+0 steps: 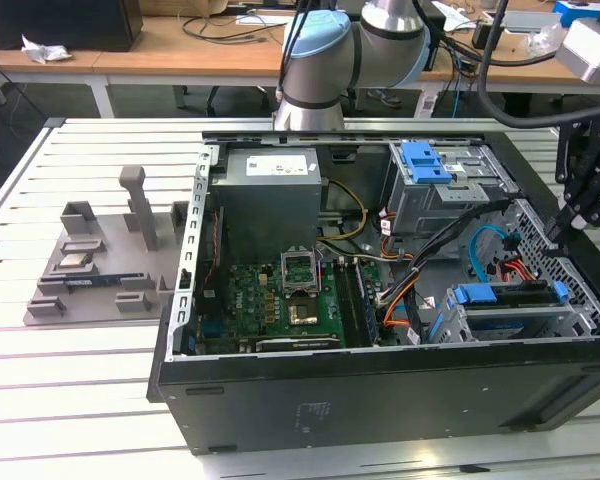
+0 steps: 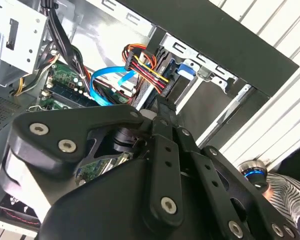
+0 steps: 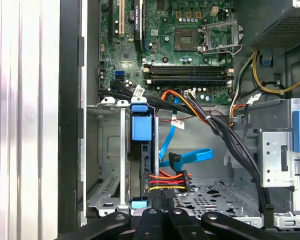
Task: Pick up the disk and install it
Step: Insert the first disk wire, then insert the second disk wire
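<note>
Item 1, hidden or cut off. In the exterior view most of the arm (image 1: 345, 50) is cropped by the frame's top edge, and the gripper (image 1: 558, 232) sits at the exterior view's right edge, partly out of frame. In the first wrist view I see the gripper (image 3: 162, 197) as black linkage bars only, with their bases cut off. In the second wrist view its body blocks much of the case interior.

Item 2, materials and shapes.
- Computer case (image 1: 380, 395): black sheet metal, lying open on its side on a pale slatted table (image 1: 70, 380).
- Motherboard (image 1: 280, 300): green, flat, densely populated.
- Drive cage (image 3: 107, 150): grey perforated steel.
- Cables: a flat blue ribbon (image 3: 190, 156) and a red, orange and yellow bundle (image 3: 167, 177) ending in a black connector.
- Grey moulded fixture (image 1: 100, 265) on the table at the exterior view's left.

Item 3, the disk (image 3: 141, 129). It stands on edge inside the drive cage, its blue plastic bracket facing out. In the exterior view the disk (image 1: 505, 297) is in the case's near corner on the exterior view's right.

Item 4, the pincer. I read its fingers as pressed together, with nothing between them. The tips are clear above the disk's end and the black connector. They touch neither.
</note>
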`<move>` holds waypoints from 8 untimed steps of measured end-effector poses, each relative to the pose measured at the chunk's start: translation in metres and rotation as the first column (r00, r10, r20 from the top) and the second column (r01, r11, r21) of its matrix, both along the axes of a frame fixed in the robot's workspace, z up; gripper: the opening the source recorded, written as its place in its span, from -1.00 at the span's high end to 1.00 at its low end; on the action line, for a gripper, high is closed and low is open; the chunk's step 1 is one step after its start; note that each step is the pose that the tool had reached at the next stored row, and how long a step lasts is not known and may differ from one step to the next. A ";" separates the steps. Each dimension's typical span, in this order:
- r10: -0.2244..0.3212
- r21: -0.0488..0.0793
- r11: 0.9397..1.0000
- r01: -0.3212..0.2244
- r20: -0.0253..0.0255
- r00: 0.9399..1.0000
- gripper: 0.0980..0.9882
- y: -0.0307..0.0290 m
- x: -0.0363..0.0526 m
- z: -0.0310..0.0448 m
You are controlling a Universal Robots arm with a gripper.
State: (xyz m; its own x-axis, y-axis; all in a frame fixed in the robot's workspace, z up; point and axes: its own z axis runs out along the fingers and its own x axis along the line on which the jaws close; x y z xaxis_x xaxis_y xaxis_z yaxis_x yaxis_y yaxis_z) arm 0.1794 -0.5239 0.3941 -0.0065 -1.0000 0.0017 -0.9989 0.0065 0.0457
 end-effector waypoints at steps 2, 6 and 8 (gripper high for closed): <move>0.000 0.000 1.000 0.000 0.000 1.000 0.98 0.0000 0.0000 0.0001; 0.000 0.000 1.000 0.000 0.000 1.000 0.98 0.0000 0.0000 0.0004; 0.000 0.000 1.000 0.000 0.000 1.000 0.83 0.0000 0.0000 0.0005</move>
